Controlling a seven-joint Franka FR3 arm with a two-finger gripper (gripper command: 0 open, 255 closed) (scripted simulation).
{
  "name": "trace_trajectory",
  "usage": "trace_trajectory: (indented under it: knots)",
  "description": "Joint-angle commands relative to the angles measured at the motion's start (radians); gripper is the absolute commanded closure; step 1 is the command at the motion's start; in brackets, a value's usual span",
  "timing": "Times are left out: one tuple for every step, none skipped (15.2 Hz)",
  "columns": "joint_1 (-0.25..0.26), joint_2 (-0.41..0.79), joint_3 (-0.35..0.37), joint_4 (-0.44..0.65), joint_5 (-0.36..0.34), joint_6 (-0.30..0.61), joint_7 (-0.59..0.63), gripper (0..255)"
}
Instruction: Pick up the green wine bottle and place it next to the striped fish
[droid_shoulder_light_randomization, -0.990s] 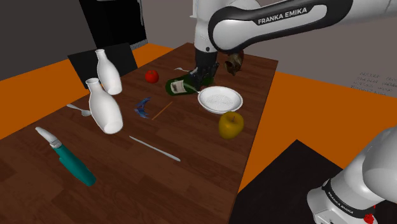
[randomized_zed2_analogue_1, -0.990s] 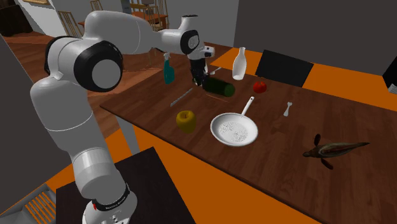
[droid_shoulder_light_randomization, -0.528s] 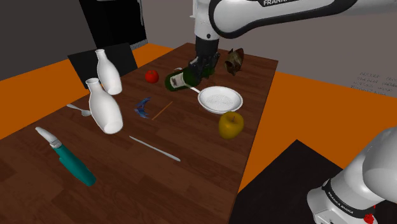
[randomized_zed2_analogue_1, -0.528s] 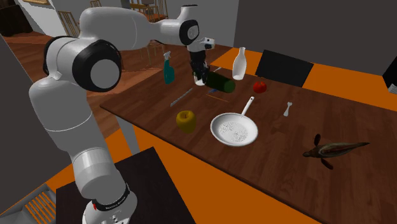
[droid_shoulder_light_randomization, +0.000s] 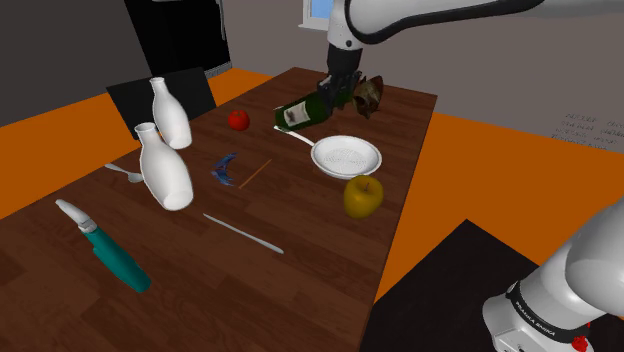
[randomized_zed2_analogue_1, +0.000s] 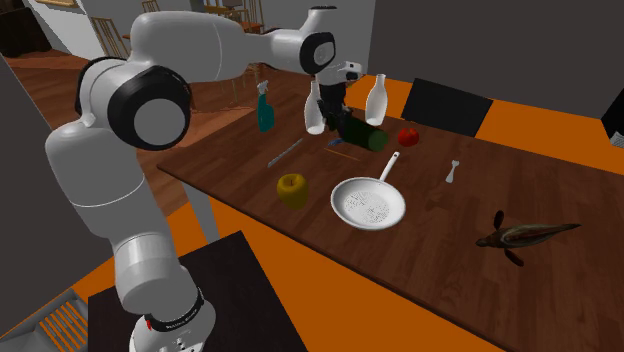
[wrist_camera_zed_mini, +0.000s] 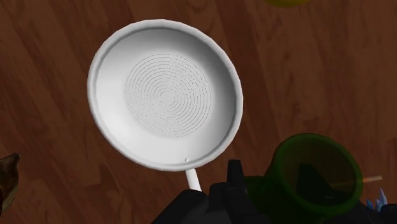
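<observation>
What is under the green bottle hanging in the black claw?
Brown tabletop, with a white pan lying off to one side. The bottle itself hides the spot straight beneath it.

Tool (droid_shoulder_light_randomization: 340, 90) has lifted the green bottle (droid_shoulder_light_randomization: 303, 111) (now airborne).

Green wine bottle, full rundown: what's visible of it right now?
The green wine bottle is dark, translucent green, glass by its look, with a pale patch near its base. It hangs tilted, close to horizontal, in the air above the table, near the white pan. The gripper clasps its neck end; nothing else seems to touch it.
</observation>
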Motion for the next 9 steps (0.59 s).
trace_trajectory:
  knots:
    - [-0.022,0.001,-0.020,0.004,0.007,0.002,-0.046,255]
    - [-0.034,0.006,-0.031,0.010,0.009,0.003,-0.069,255]
    - [-0.046,0.012,-0.041,0.017,0.011,0.003,-0.092,255]
    - [-0.057,0.019,-0.051,0.025,0.014,0.003,-0.115,255]
    - [-0.069,0.027,-0.062,0.035,0.016,0.003,-0.137,255]
    - [-0.080,0.035,-0.071,0.045,0.018,0.002,-0.159,255]
    - [-0.091,0.045,-0.081,0.057,0.020,0.001,-0.181,255]
    - [-0.103,0.056,-0.090,0.071,0.022,-0.001,-0.203,255]
    - [-0.114,0.067,-0.100,0.086,0.024,-0.003,-0.224,255]
